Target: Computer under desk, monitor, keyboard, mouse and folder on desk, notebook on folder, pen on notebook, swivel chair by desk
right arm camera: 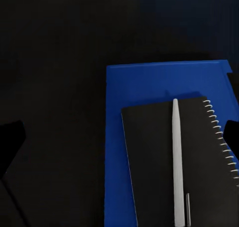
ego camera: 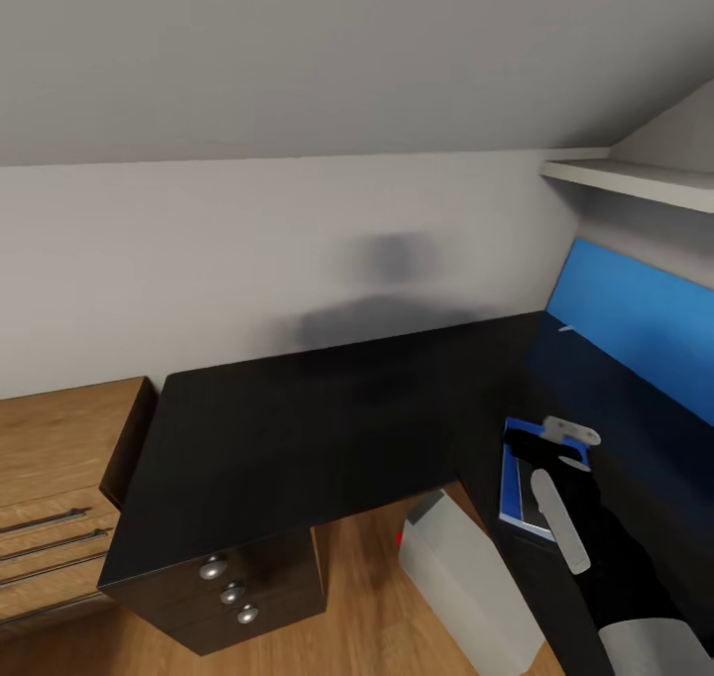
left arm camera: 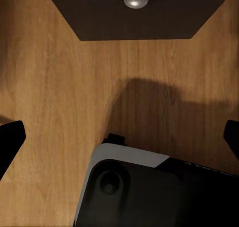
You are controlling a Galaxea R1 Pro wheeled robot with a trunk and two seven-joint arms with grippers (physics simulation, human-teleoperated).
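Black desk (ego camera: 297, 428) spans corner under white wall. Blue folder (right arm camera: 149, 87) lies flat on desk, black spiral notebook (right arm camera: 159, 157) stacked on it, white pen (right arm camera: 176, 162) lengthwise on notebook. Right gripper (right arm camera: 119, 137) hovers above stack, jaws spread, empty. Left gripper (left arm camera: 119, 134) over wood floor (left arm camera: 50, 87), jaws apart, grasping nothing.

White wall (ego camera: 198, 240), wood floor (ego camera: 367, 597), wooden dresser (ego camera: 59, 498) nearby.

Black desk (ego camera: 297, 428) bearing blue folder (right arm camera: 149, 87)
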